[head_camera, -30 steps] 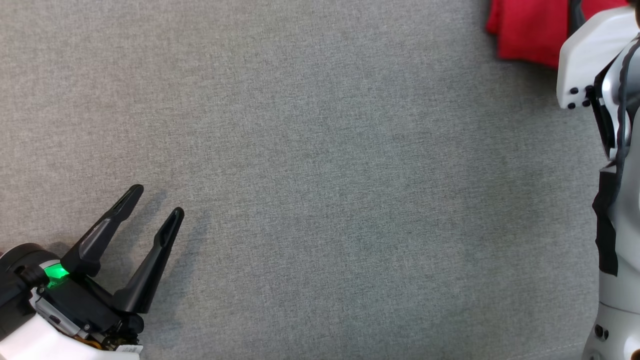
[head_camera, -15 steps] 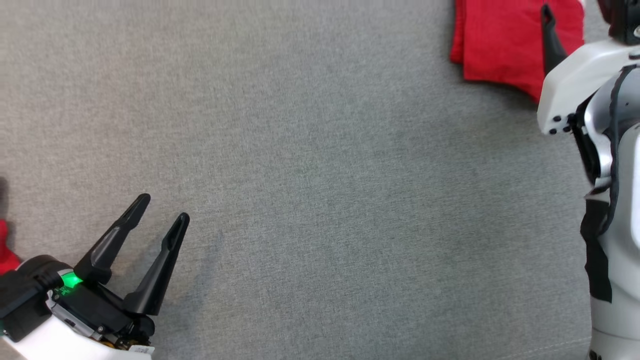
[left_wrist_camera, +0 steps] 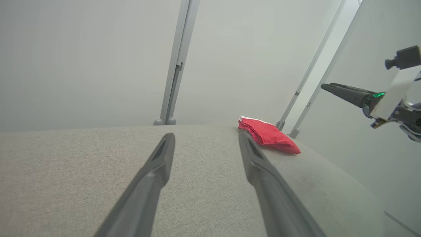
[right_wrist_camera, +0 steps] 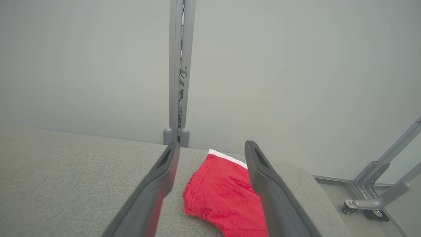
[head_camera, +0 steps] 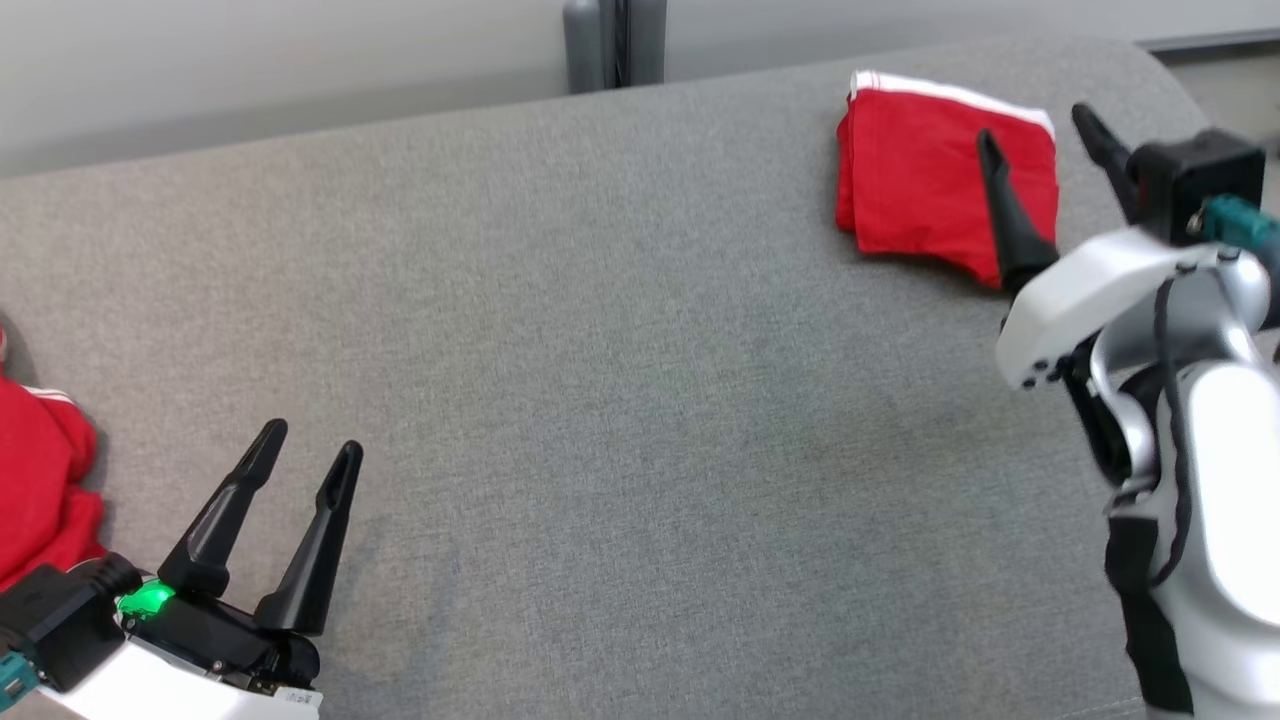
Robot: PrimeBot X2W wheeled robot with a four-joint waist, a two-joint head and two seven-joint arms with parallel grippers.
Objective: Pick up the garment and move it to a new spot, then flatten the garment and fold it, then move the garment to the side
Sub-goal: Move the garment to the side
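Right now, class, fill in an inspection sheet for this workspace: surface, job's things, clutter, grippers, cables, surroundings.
Surface: grey fabric surface, rounded at the far right corner.
Job's things: red garment with a white band, folded, lying flat near the far right corner.
Clutter: red cloth, bunched, at the left edge.
Grippers: left gripper open, empty, raised over the near left surface; right gripper open, empty, raised over the garment, apart from it.
Cables: dark cable running along the right arm.
Surroundings: pale wall, grey post behind the surface, wheeled frame on the floor.
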